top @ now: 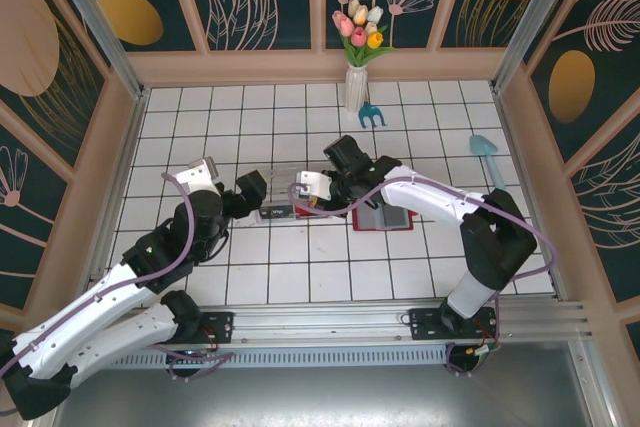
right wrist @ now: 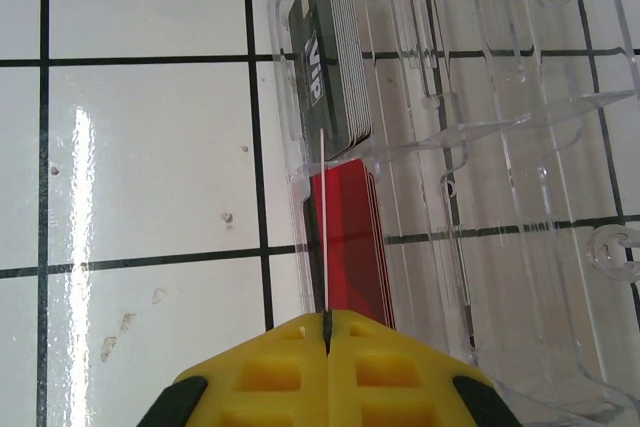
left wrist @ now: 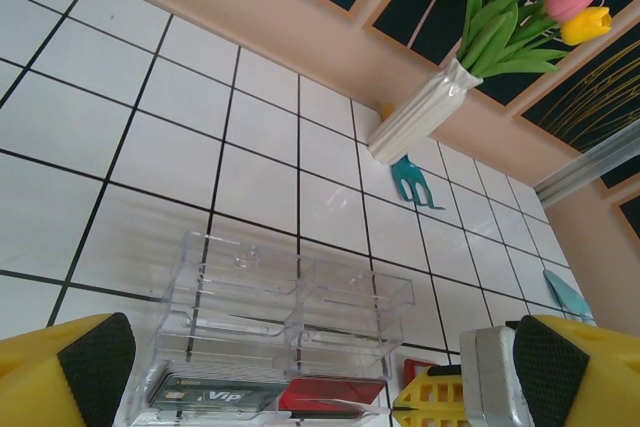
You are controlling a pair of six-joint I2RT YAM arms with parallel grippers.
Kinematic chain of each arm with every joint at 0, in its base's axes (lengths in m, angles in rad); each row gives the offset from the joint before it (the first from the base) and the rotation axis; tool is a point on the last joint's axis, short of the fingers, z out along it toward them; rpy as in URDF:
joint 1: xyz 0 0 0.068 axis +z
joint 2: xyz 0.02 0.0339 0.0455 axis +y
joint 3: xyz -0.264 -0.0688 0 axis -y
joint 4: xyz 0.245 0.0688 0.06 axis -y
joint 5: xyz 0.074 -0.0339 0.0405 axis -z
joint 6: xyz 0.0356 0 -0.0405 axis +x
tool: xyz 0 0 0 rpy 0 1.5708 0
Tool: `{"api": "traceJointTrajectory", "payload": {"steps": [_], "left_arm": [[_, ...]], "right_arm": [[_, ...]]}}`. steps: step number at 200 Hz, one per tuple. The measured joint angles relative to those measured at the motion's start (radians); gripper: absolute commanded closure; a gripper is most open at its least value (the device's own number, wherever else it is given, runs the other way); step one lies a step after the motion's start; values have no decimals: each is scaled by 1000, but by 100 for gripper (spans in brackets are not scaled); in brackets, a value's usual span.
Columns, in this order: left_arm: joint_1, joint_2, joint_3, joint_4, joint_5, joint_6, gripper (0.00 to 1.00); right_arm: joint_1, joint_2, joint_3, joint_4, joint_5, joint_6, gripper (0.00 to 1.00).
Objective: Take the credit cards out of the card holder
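The card holder, a flat red wallet with grey inside, lies on the tiles under my right arm; its red corner shows in the left wrist view. A clear plastic box stands between the grippers. It holds a stack of red credit cards and a stack of dark grey ones. My right gripper is shut on a thin card seen edge-on, which reaches over the red stack. My left gripper stands open at the box's left end, nothing between its fingers.
A white vase of tulips stands at the back wall with a small teal fork beside it. A pale blue trowel lies at the right. Wooden walls enclose the tiled floor.
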Motion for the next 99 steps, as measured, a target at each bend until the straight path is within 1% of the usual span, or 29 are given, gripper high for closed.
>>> {"api": "traceJointTrajectory", "payload": {"steps": [99], "left_arm": [[0,1,-3,-3,3,0,1]], "right_arm": [[0,59,16,3,44,-47,100]]}}
